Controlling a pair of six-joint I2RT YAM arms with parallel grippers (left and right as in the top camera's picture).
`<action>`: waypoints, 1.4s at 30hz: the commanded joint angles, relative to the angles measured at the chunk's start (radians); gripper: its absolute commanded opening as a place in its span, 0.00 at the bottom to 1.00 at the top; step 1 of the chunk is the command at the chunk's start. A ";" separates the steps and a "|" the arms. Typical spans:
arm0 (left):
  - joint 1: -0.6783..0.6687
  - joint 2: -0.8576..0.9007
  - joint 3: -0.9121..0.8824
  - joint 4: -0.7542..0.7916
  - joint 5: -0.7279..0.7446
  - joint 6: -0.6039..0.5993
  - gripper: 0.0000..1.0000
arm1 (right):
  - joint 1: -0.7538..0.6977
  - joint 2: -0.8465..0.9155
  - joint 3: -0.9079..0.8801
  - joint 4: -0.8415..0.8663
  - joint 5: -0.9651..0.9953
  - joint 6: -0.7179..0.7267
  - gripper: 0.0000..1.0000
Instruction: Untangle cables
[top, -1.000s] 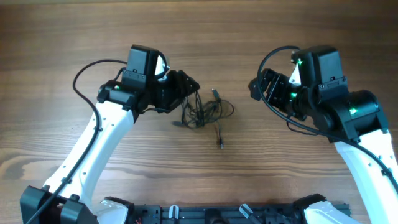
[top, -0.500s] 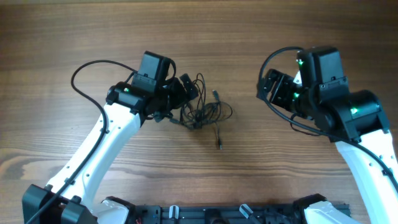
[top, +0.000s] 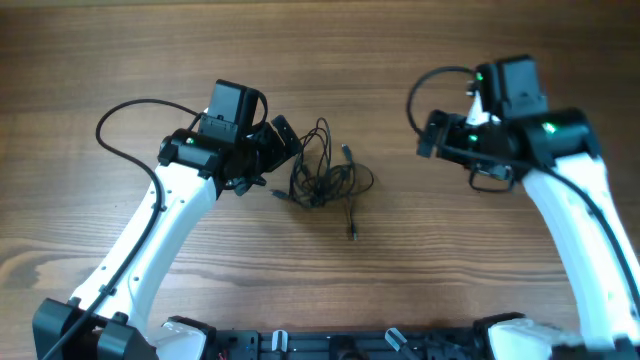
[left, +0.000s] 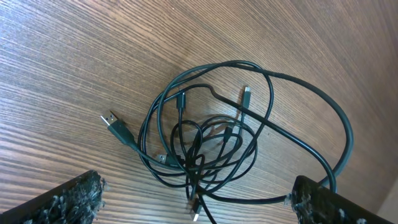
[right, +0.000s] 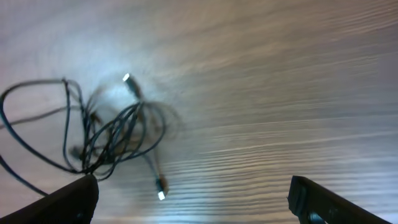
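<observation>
The cables (top: 325, 178) lie in one loose tangle on the wooden desk (top: 120, 60), about the middle of the part the overhead view shows, between the two arms and much nearer the left one. They are thin dark wires, coiled over each other in several overlapping loops. One larger loop (top: 318, 135) bulges toward the far edge of the desk. One loose end (top: 352, 228) trails out of the knot toward the near edge, and a short plug end (top: 345, 152) pokes out on the side facing the right arm.

The left claw (top: 278, 158) stands wide, just beside the tangle on its left-edge side, and grips nothing. In its wrist view its fingers (left: 68, 199) sit far apart at the bottom corners with the whole knot lying flat on the wood between and beyond them. There a plug with a silvery tip (left: 109, 118) sticks out of the coil on its own, and the big outer loop runs down close to the other finger (left: 339, 202); whether it touches cannot be told.

The right claw (top: 428, 138) is also wide and holds nothing, well apart from the cables toward the right edge. Its wrist view is blurred, showing the tangle off to one side with two bright plug tips (right: 126, 78)
</observation>
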 joint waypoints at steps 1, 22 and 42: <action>0.005 -0.001 -0.001 0.000 -0.017 0.005 1.00 | 0.008 0.107 0.017 0.053 -0.428 -0.185 1.00; 0.135 -0.001 -0.001 -0.106 -0.017 -0.020 1.00 | 0.328 0.284 0.005 0.285 -0.184 -0.013 0.96; 0.135 -0.001 -0.006 -0.112 -0.012 0.021 1.00 | 0.398 0.330 0.049 0.490 -0.411 -0.010 0.04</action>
